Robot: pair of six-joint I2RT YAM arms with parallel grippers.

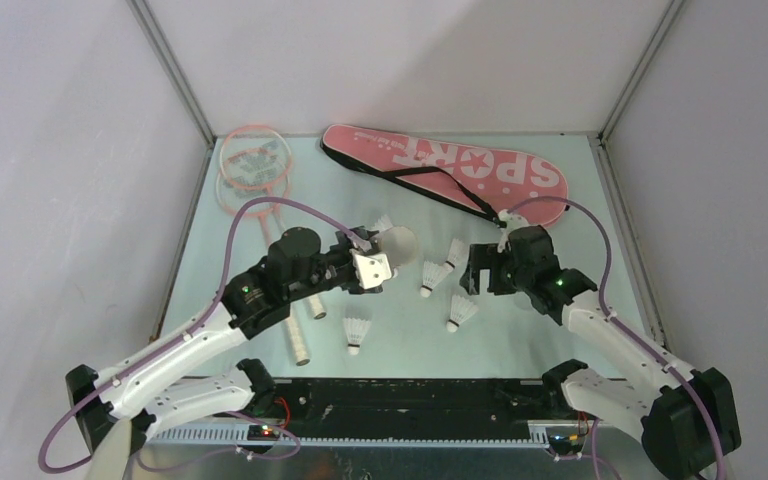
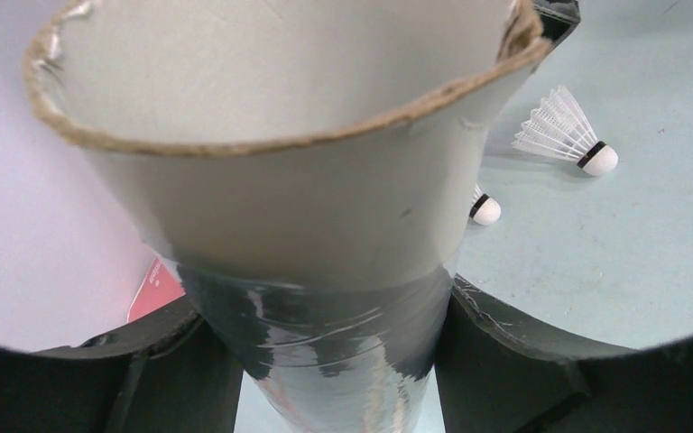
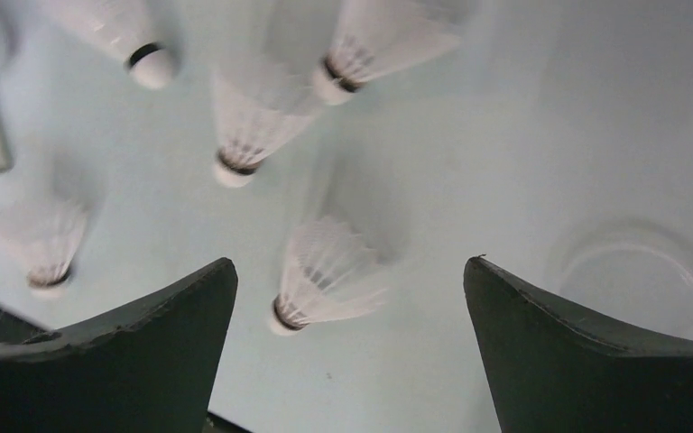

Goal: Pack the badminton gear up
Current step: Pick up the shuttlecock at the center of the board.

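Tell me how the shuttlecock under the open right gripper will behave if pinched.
That shuttlecock looks very light, so a brush from the right gripper would likely skid it. Lying on its side, it may roll in an arc around its cork. Its thin feather skirt probably crushes easily.

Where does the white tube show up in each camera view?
Top external: white tube at centre, left of the shuttlecocks.
Left wrist: tube fills the middle, gripped between the left fingers.
Right wrist: not clearly in it.
Shared landmark: the loose shuttlecocks on the table.
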